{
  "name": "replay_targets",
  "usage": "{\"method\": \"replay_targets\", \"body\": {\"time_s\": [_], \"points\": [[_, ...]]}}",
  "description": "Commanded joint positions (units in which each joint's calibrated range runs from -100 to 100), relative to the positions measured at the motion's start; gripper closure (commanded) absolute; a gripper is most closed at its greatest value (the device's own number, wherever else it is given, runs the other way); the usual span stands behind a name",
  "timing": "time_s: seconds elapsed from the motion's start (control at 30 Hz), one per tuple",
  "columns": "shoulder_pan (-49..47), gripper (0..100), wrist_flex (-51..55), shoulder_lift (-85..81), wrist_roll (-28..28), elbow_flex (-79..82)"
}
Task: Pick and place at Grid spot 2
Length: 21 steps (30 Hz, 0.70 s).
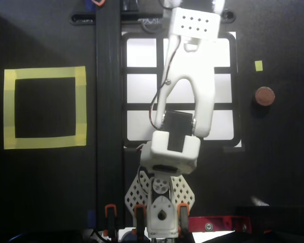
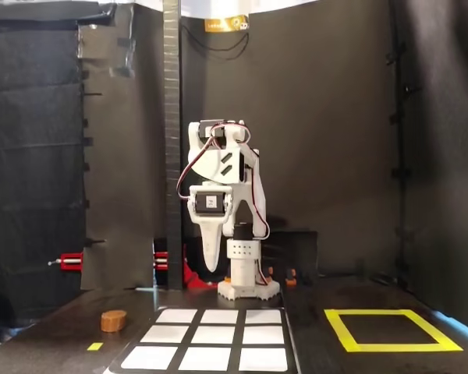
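Observation:
A brown disc lies on the black table to the right of the grid; in the fixed view the disc is left of it. Grid spot 2, the middle cell of the overhead view's top row, is mostly covered there by my white arm. In the fixed view it is the middle cell of the near row, and it is bare. My gripper hangs point-down in front of the base, above the table. Its fingers are together and hold nothing. It is far from the disc.
A yellow-tape square outline lies left of the grid in the overhead view and right of it in the fixed view. A small yellow tape mark sits near the disc. A black vertical post stands beside the grid.

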Motion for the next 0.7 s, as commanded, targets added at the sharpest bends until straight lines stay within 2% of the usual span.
{"method": "replay_targets", "body": {"time_s": [0.0,0.23,0.43,0.53,0.67], "points": [[2.40,100,-0.77,0.17,7.47,-2.33],[14.72,100,-0.94,0.17,27.20,-2.23],[26.62,100,-1.10,0.69,40.20,-2.23],[32.07,100,-4.26,1.55,44.59,-2.23],[36.25,100,-7.83,2.66,46.79,-2.23]]}}
